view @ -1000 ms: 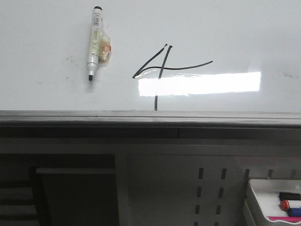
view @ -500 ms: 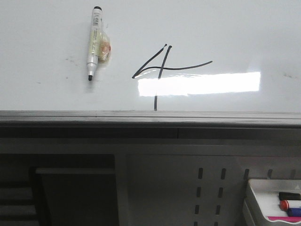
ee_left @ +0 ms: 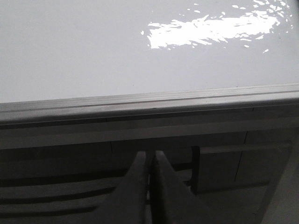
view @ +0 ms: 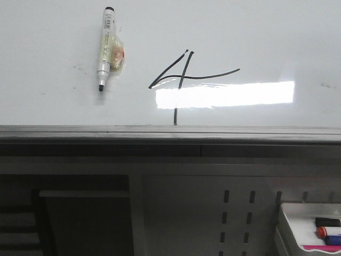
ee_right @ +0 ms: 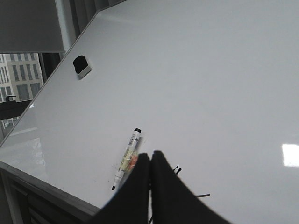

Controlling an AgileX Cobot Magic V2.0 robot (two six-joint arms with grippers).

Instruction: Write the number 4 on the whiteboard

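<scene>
The whiteboard (view: 256, 32) fills the upper front view, with a grey metal edge along its lower side. The number 4 (view: 181, 80) is drawn on it in thin black strokes, its stem crossing a bright glare patch. A white marker (view: 105, 48) with a black tip is stuck on the board left of the 4. No gripper shows in the front view. My left gripper (ee_left: 150, 155) is shut and empty, below the board's edge (ee_left: 149, 105). My right gripper (ee_right: 150, 157) is shut and empty, in front of the board (ee_right: 210, 84), beside the marker (ee_right: 125, 158), hiding most of the 4 (ee_right: 198, 195).
A small white tray (view: 298, 226) with markers sits at the lower right below the board. A black eraser (ee_right: 81, 66) sits far up the board in the right wrist view. Dark grey frame and perforated panel (view: 234, 213) lie under the board's edge.
The front view has shifted very slightly; the 4, the marker and the board stand as before.
</scene>
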